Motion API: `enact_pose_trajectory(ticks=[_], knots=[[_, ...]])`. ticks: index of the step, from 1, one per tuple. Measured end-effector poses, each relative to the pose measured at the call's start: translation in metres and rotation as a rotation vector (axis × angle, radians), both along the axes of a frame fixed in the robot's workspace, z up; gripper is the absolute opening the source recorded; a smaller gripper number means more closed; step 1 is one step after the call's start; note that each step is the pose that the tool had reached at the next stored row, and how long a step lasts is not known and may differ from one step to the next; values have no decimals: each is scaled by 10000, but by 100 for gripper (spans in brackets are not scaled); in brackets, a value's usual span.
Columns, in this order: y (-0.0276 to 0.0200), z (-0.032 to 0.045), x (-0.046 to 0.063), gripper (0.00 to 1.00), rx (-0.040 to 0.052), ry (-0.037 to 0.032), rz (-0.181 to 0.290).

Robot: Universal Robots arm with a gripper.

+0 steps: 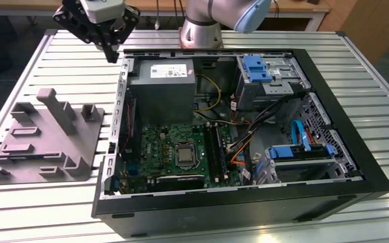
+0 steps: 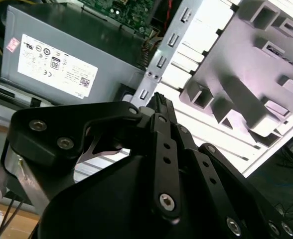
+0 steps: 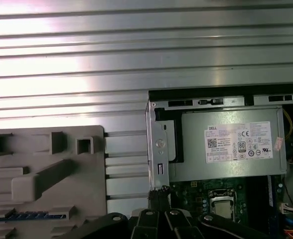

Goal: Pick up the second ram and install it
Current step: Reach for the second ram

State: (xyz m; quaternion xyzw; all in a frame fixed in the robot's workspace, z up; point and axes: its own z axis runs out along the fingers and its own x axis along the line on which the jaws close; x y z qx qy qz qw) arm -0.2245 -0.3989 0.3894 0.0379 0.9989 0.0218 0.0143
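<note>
My gripper (image 1: 113, 55) hangs high over the slatted table, just outside the back corner of the open computer case (image 1: 248, 215) on the exterior view's left. Its fingers are shut with nothing between them, as both wrist views show (image 2: 156, 99) (image 3: 159, 193). A grey slotted holder (image 1: 46, 142) (image 3: 47, 174) lies on the table beside the case. A thin blue-green strip, apparently the second ram (image 3: 24, 215), rests in one of its slots, well apart from the gripper. In the case the green motherboard (image 1: 174, 149) carries long black memory slots (image 1: 214, 147).
The grey power-supply box (image 1: 160, 91) (image 3: 226, 149) (image 2: 62, 59) fills the case corner nearest the gripper. Blue drive cages (image 1: 259, 68) and loose cables (image 1: 248, 136) crowd the case's side on the exterior view's right. The arm's base (image 1: 201, 30) stands behind the case.
</note>
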Motion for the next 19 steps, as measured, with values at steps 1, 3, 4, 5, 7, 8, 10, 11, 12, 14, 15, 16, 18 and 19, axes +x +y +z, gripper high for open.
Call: enact_pose_trajectory(ticks=[1, 3, 4, 5, 7, 8, 10, 11, 12, 14, 15, 16, 18, 19], knots=[[0, -3, -29, 11, 0, 0, 0], [0, -9, -88, 11, 0, 0, 1], [0, -12, -116, 11, 0, -1, 1], [0, -16, -145, 11, 0, -1, 1], [0, -25, -202, 11, 0, -1, -1], [0, -30, -230, 11, -1, 0, 0], [0, -39, -283, 11, -1, 0, 1], [0, -44, -311, 11, -1, 0, 1], [0, -49, -333, 11, -1, -1, 1], [0, -59, -374, 11, -1, 0, 1], [0, -66, -397, 11, 0, -1, 0], [0, -73, -417, 11, -2, 0, 0], [0, -88, -458, 11, -5, 0, 0], [0, -97, -479, 11, -8, 0, 0]])
